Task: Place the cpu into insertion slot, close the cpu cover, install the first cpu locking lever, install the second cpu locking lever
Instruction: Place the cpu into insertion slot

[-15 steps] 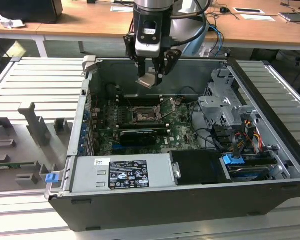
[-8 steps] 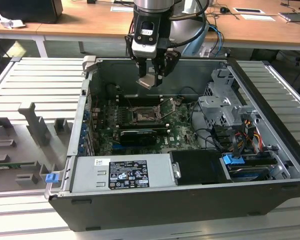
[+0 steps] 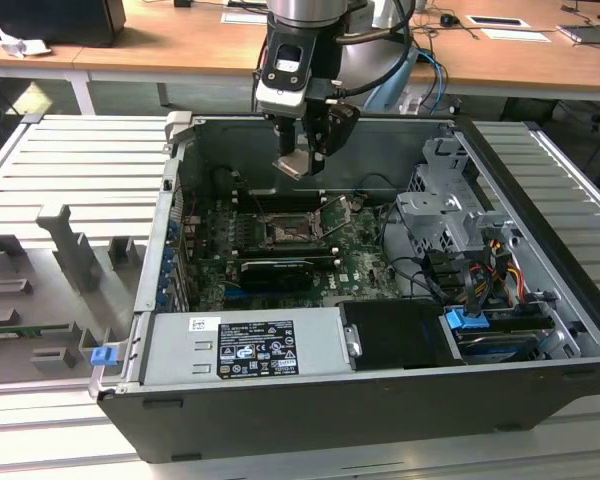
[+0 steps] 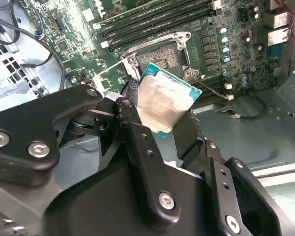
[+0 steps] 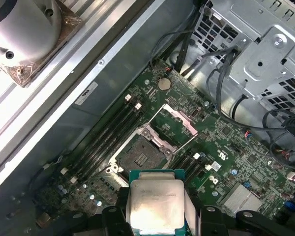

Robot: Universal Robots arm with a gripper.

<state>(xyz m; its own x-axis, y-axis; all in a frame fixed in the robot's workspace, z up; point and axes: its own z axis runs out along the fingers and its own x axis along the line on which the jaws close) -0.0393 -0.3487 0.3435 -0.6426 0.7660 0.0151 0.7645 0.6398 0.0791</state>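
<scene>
Above the open case (image 3: 230,150), at about twelve o'clock from the slot (image 3: 285,232) in the exterior view, the gripper (image 3: 300,166) is hanging clear of the motherboard (image 3: 360,262). It is pinching the cpu (image 3: 298,166) between its fingers by two opposite edges. In both wrist views the cpu (image 4: 164,105) (image 5: 155,206) is showing its pale metal face, tilted and well apart from the slot (image 4: 160,56) (image 5: 140,157). The slot is lying uncovered, with the cover (image 5: 179,120) standing swung open on the side toward the drive cage (image 3: 450,215), around three o'clock of the slot in the exterior view.
</scene>
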